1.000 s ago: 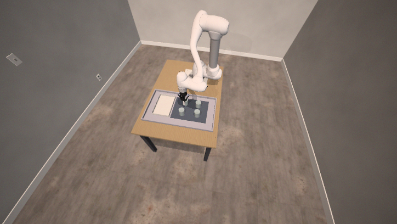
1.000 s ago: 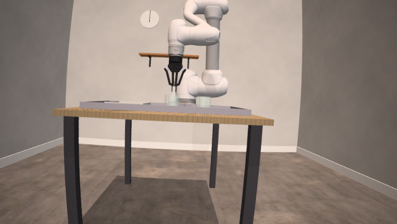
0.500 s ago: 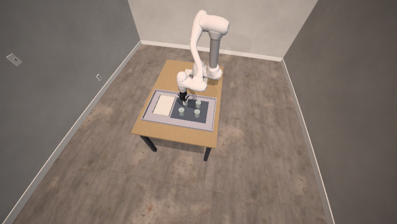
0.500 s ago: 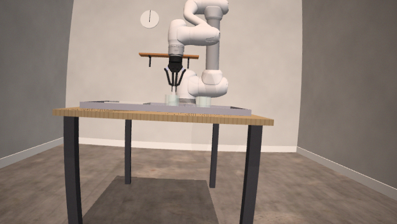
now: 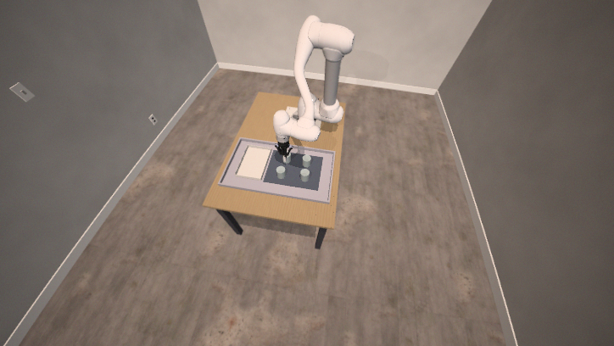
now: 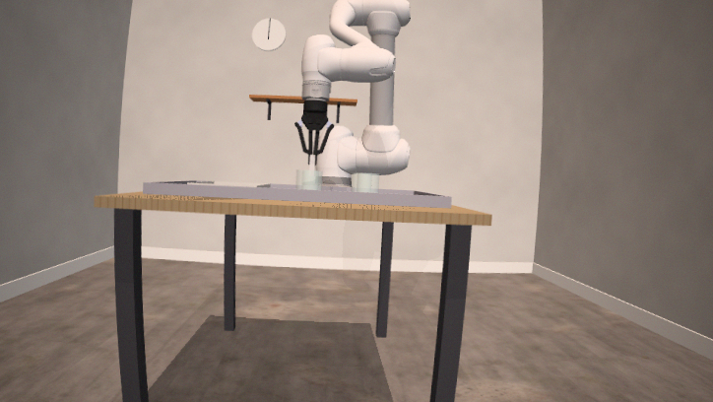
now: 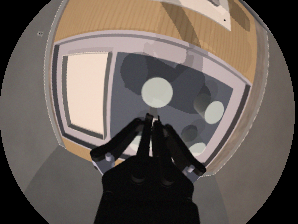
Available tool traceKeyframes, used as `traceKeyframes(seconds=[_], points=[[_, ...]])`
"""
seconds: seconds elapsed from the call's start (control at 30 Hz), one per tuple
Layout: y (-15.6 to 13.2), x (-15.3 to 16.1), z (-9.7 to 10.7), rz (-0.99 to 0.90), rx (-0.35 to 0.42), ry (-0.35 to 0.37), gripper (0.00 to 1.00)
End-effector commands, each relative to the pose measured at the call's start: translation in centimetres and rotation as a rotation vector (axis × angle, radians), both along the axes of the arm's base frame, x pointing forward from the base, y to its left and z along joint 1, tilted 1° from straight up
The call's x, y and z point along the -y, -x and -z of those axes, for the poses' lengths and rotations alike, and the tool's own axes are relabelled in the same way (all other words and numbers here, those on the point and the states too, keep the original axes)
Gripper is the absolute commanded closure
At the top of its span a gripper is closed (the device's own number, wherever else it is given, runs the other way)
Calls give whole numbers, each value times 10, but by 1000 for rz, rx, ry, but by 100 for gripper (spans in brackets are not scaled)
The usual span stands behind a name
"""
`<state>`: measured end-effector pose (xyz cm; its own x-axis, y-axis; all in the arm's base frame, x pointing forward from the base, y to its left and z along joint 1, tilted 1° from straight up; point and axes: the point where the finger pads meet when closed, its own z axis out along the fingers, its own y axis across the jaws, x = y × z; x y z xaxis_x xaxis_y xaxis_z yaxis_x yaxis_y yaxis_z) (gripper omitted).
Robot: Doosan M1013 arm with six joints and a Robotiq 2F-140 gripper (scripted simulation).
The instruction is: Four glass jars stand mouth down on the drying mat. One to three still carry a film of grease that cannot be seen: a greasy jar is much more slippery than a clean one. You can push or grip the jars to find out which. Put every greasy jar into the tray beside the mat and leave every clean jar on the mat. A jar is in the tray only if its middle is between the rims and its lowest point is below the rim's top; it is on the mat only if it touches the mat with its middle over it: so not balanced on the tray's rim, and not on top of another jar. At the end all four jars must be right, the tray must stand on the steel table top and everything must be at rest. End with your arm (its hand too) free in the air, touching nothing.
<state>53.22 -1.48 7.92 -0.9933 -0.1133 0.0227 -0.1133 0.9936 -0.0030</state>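
I've got four glass jars on the dark drying mat (image 5: pixel 315 176), all standing mouth down, so each one's long axis runs straight up and down with the closed base on top. The jar under my gripper (image 5: pixel 287 159) sits at the mat's back corner on the tray side, and from the exterior view it (image 6: pixel 308 179) stands square and upright, not tilted. My gripper (image 6: pixel 312 161) hangs straight down over it, fingers pressed together with nothing between them, tips just above that jar's upturned base; from the side I can't tell whether they touch the glass or hover a hair off it. Through the wrist camera the closed fingertips line up on the pale round base of that jar (image 7: pixel 158 91). Beyond the hand, away from the tray, the second back jar (image 5: pixel 306 160) stands well apart from the first. Nearer the front edge sit the other two: one jar (image 5: pixel 280 172) just in front of the gripper's spot, the last jar (image 5: pixel 304 174) diagonally across the mat. To the other side of my hand lies the cream tray (image 5: pixel 253 163), beside the mat, both on the grey steel table top (image 5: pixel 326 189) with its raised border. That rests on the wooden table (image 5: pixel 266 206), and my white arm (image 5: pixel 307 55) folds down from its base behind the mat.
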Motion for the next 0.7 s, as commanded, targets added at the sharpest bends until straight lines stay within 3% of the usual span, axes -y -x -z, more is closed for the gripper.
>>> traceKeyframes(seconds=[0.0,0.67], points=[[0,0,0,0,0,0,100],[3,0,-1,0,0,0,100]])
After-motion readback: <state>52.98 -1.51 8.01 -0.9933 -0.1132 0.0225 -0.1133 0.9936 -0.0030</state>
